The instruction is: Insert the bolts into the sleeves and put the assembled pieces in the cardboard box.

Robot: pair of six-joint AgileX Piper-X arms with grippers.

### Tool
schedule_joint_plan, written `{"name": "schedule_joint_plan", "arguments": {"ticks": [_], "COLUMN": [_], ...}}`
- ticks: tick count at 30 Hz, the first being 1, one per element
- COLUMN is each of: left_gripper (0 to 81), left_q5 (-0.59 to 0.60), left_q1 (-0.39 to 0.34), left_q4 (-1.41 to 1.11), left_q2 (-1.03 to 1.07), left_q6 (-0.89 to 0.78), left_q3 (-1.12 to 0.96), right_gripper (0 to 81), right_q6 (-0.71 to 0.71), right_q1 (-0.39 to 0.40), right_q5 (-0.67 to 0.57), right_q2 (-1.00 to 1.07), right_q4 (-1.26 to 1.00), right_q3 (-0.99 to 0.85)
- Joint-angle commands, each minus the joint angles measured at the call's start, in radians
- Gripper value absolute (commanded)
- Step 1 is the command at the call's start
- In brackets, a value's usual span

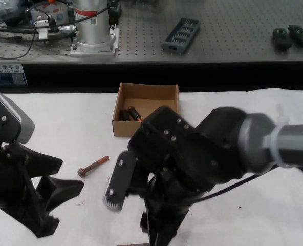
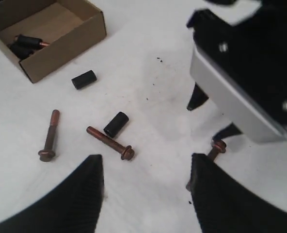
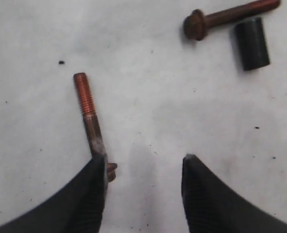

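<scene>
The white table (image 1: 64, 118) carried the cardboard box (image 1: 122, 128) at its far edge, with assembled pieces (image 2: 24, 44) inside. The right gripper (image 3: 143, 187) and left gripper (image 2: 146, 187) hung released and empty. Loose bolts (image 2: 108, 142) and sleeves (image 2: 116, 124) lay between the box and the near edge, one bolt (image 3: 88, 116) beside the right gripper.

Right arm (image 1: 192, 154): black housing with silver screw heads (image 1: 165, 131); grey tubular link (image 1: 295, 137) banded by a white cable tie (image 1: 276, 134); black cable (image 1: 233, 185) routed beneath. Left arm (image 1: 18, 179): black body, light grey cover (image 1: 11, 120). The left tool (image 2: 145, 162) and right tool (image 3: 144, 162) each carry two black fingers (image 2: 80, 194).
</scene>
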Motion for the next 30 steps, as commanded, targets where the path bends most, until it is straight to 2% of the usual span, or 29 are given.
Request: {"name": "schedule_joint_plan", "arguments": {"ticks": [1, 5, 8, 18, 23, 30], "left_gripper": [40.2, 40.2, 40.2, 42.3, 42.3, 42.3], "left_q5": [0.017, 0.011, -0.056, -0.204, -0.213, -0.213], "left_q1": [-0.017, -0.071, -0.123, -0.260, -0.279, -0.289], "left_q4": [0.040, 0.098, 0.091, 0.106, 0.106, 0.126], "left_q2": [0.015, 0.097, 0.179, 0.465, 0.582, 0.677], "left_q6": [0.091, 0.154, 0.170, 0.292, 0.319, 0.397], "left_q3": [-0.007, -0.007, -0.012, -0.191, -0.294, -0.336], "right_gripper": [34.6, 34.6, 34.6, 34.6, 34.6, 34.6], "right_q6": [0.063, 0.162, 0.224, 0.394, 0.461, 0.478], "right_q1": [-0.015, -0.052, -0.096, -0.332, -0.427, -0.446], "right_q5": [-0.024, -0.058, -0.069, -0.282, -0.414, -0.432], "right_q2": [-0.061, -0.157, -0.238, -0.386, -0.413, -0.480], "right_q4": [-0.028, -0.079, -0.132, -0.253, -0.268, -0.272], "right_q3": [-0.008, -0.008, 0.000, 0.115, 0.222, 0.315]}}
